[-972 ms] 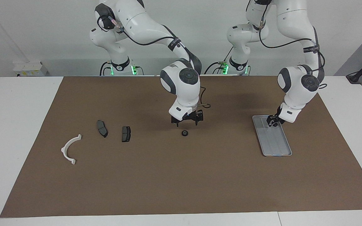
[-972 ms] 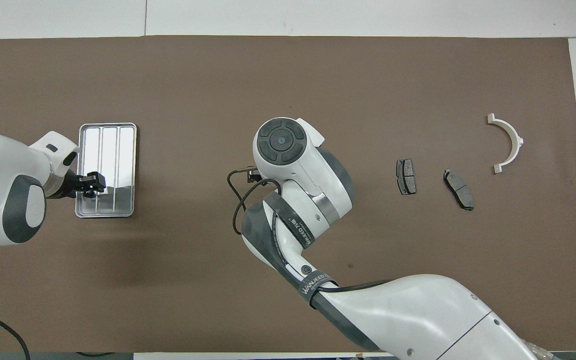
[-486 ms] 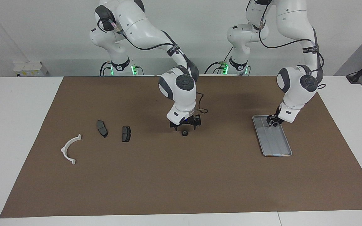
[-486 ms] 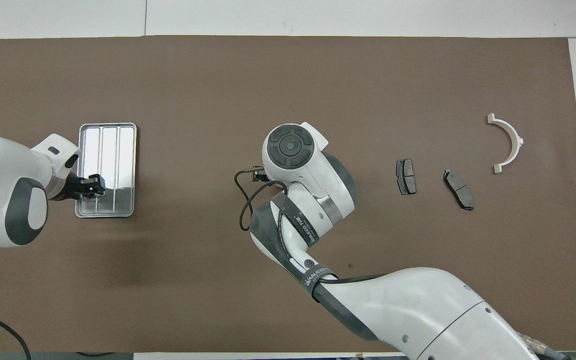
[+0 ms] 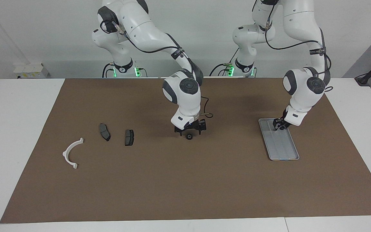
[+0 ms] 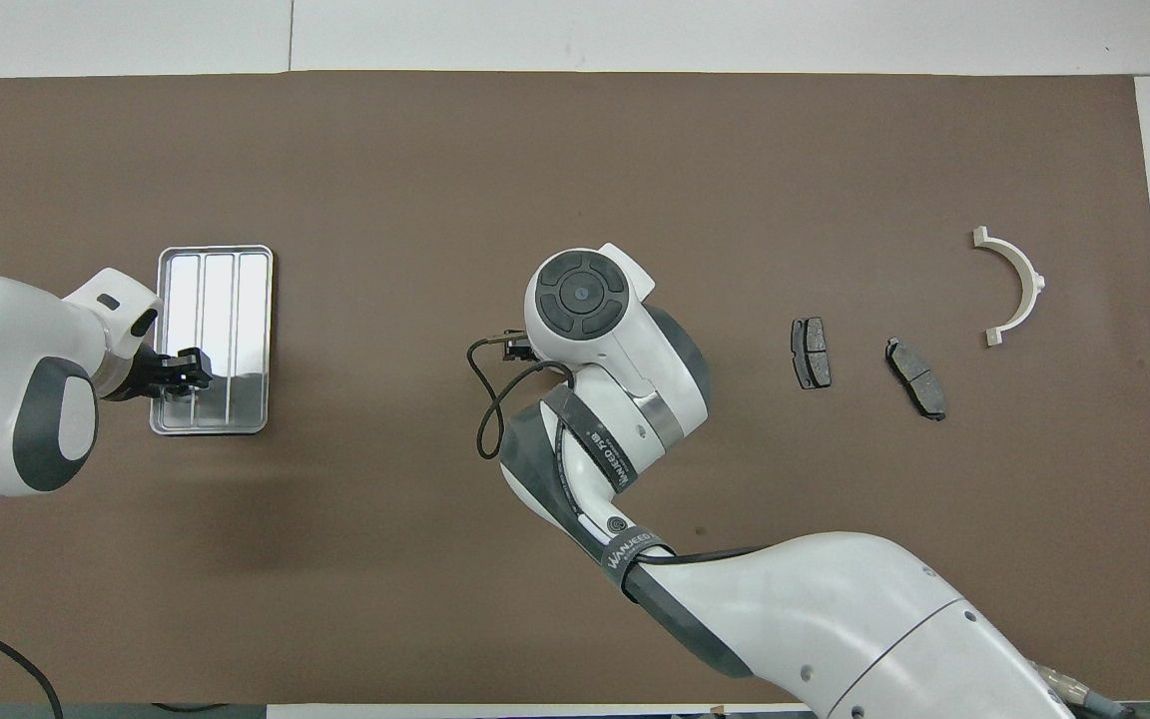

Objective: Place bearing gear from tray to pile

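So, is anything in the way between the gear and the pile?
Nothing visible. The gear lies on bare mat under the open right gripper, and only bare mat separates it from the nearest dark plate. The left gripper is at the tray.

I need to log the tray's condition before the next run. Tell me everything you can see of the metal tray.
The tray is a shallow silver-grey rectangle, metal by its shine, with rounded corners, a raised rim and lengthwise ridges dividing it into three lanes. It lies flat on the brown mat toward the left arm's end of the table. Nothing shows in its uncovered part. The left gripper is over its end nearer the robots; whether it touches the tray cannot be told.
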Available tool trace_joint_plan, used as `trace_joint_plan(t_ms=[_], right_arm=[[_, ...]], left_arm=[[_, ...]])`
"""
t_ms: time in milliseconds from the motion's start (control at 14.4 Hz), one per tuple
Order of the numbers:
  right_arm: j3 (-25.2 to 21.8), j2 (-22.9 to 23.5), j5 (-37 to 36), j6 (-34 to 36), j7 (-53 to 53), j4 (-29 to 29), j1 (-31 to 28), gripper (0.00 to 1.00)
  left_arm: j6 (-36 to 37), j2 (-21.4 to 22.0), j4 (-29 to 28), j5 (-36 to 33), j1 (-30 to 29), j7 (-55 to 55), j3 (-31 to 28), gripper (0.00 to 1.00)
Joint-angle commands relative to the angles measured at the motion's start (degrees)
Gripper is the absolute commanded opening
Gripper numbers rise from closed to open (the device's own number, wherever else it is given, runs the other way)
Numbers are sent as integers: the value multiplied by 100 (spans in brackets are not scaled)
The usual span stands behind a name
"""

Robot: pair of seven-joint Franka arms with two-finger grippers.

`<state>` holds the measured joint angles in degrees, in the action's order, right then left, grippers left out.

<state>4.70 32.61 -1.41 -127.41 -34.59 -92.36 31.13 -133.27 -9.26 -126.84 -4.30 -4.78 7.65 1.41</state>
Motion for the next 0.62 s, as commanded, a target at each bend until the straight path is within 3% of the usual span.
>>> trace_joint_plan(t_ms=[0,139,278,416,555], right_arm=[[48,17,44,-179,5,-107,-72,98],[48,17,44,-187,5,-142,-80,92],[48,9,36,-179,14,-169,-89,68],[48,8,36,-179,14,-186,-107,35],[48,0,36,-179,14,-212,-107,18]], left_arm=[[-182,117,-209,-44,-84,-62,43,62],[-182,126,-218,-44,-84,-62,43,54],[-182,126,-236,-44,-84,-70,43,41],[-173,126,-236,-44,-93,-105,43,29],[-173,126,-236,-44,-93,-175,43,18]])
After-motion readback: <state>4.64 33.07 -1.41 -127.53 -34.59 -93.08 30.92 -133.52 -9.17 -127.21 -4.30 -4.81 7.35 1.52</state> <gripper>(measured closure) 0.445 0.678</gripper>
